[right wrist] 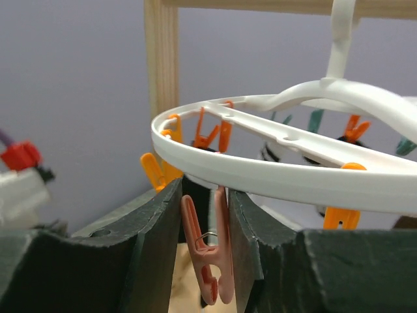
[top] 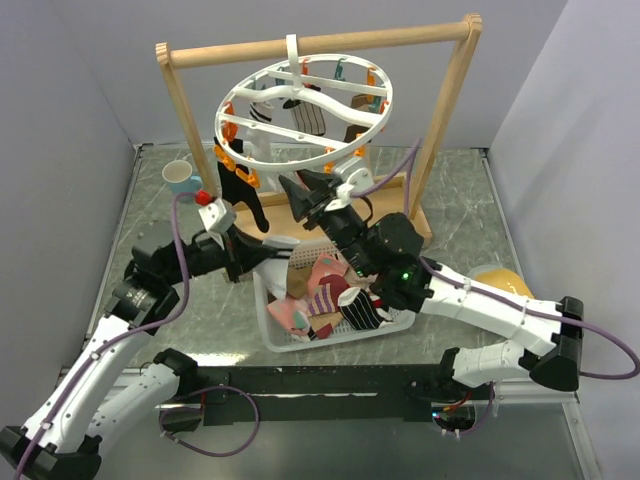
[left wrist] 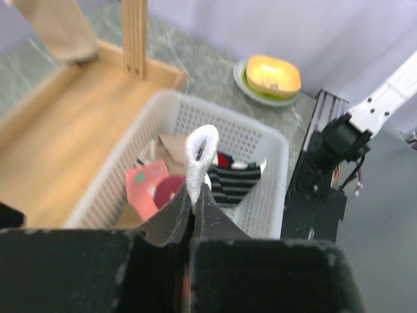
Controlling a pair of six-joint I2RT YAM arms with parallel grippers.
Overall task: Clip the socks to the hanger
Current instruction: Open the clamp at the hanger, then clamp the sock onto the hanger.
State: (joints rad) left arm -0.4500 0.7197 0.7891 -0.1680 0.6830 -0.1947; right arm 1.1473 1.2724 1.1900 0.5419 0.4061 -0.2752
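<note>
Here, left end effector point(left wrist: 194, 195) pinches a white sock point(left wrist: 201, 147) upright; right end effector point(right wrist: 205, 208) clamps a hanging peg point(right wrist: 210, 261).

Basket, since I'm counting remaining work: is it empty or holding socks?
Not empty: the basket holds several socks, pink and striped among them.

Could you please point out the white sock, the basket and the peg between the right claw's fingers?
white sock point(left wrist: 201, 151): left wrist view, its looped top end.
basket point(left wrist: 221, 114): left wrist view, far rim.
peg point(right wrist: 210, 264): right wrist view, middle below the spring.
</note>
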